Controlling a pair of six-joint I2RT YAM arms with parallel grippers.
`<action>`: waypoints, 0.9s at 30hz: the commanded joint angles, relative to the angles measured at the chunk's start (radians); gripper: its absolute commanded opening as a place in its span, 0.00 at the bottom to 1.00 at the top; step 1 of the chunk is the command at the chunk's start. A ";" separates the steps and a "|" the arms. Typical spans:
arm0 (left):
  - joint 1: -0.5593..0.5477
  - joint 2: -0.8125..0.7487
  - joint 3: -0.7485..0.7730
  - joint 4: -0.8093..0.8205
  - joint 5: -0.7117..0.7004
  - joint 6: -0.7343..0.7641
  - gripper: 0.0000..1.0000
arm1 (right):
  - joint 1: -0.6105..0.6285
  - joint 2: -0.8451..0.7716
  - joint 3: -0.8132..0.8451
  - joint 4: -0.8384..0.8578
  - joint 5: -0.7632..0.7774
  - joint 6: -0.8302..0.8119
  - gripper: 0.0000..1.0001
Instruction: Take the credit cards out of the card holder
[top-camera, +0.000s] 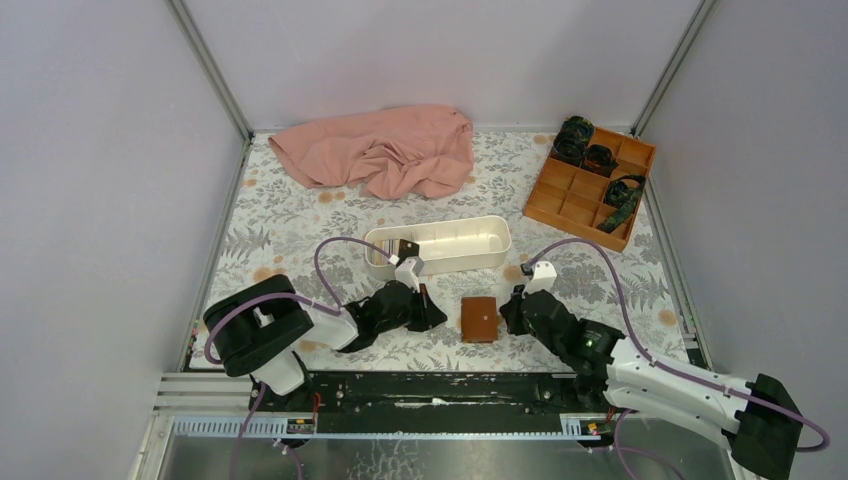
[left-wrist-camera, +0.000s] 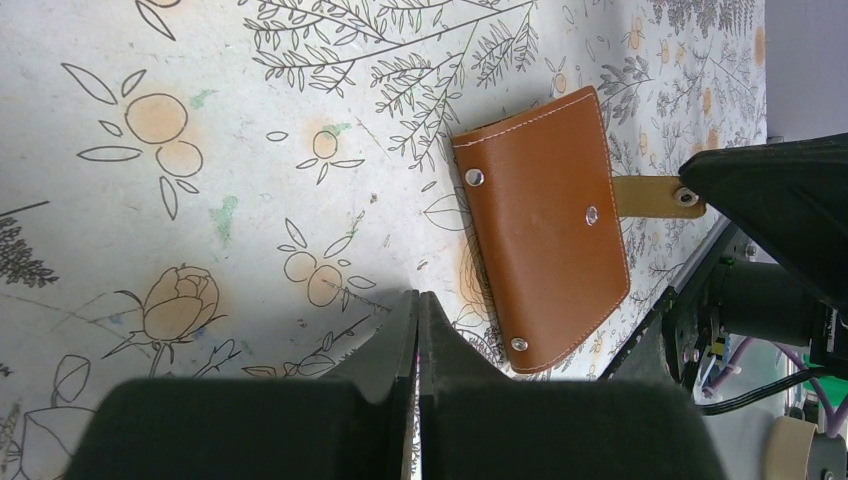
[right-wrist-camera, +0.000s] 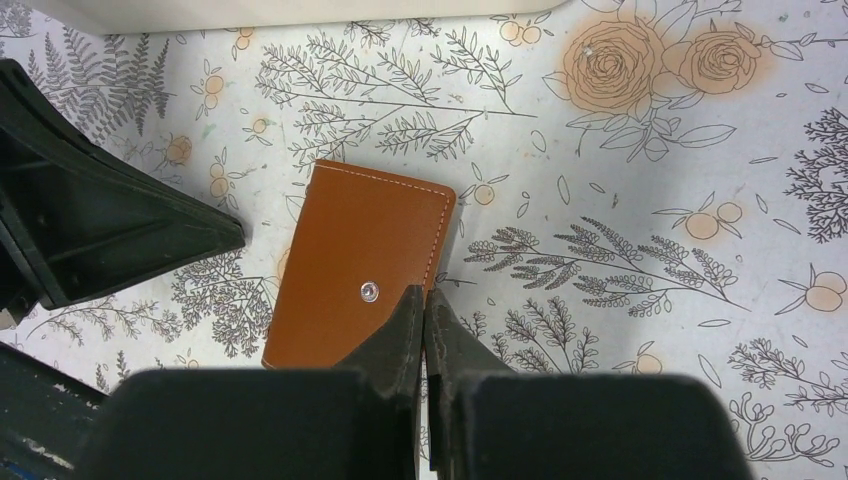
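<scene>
- You are working on a floral-print surface (top-camera: 290, 215) walled in by pale panels.
- A crumpled pink cloth (top-camera: 385, 150) lies at the far side, left of centre.
- An orange compartmented box (top-camera: 580, 195) sits at the far right. Dark coiled straps (top-camera: 575, 140) fill some of its far cells.
- A long white oval tray (top-camera: 460, 245) lies mid-surface, just beyond both hands.
- Your left hand (left-wrist-camera: 418, 297) is low over the surface, just left of the card holder and apart from it. Its fingers are pressed together with nothing between them.
- Your right hand (right-wrist-camera: 425, 295) comes in from the right with its fingers pressed together. The tips are over the card holder's right edge.
- The card holder (top-camera: 479, 318) lies flat and folded shut between the two hands, near the front edge.
- The credit cards (top-camera: 385, 252) lie in the tray's left end, too small to count.
- The snap tab (left-wrist-camera: 650, 195) sticks out toward the right hand and its end meets the fingertip. You cannot tell whether it is pinched.
</scene>
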 joint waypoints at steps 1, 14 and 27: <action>0.004 0.004 -0.023 0.001 -0.002 0.015 0.00 | -0.005 -0.015 0.031 -0.009 0.029 -0.019 0.00; 0.004 -0.044 -0.024 -0.027 -0.004 0.021 0.00 | -0.004 -0.007 0.219 -0.083 0.080 -0.143 0.00; 0.005 -0.261 -0.056 -0.177 -0.080 0.037 0.51 | -0.005 0.030 0.219 -0.056 0.024 -0.123 0.00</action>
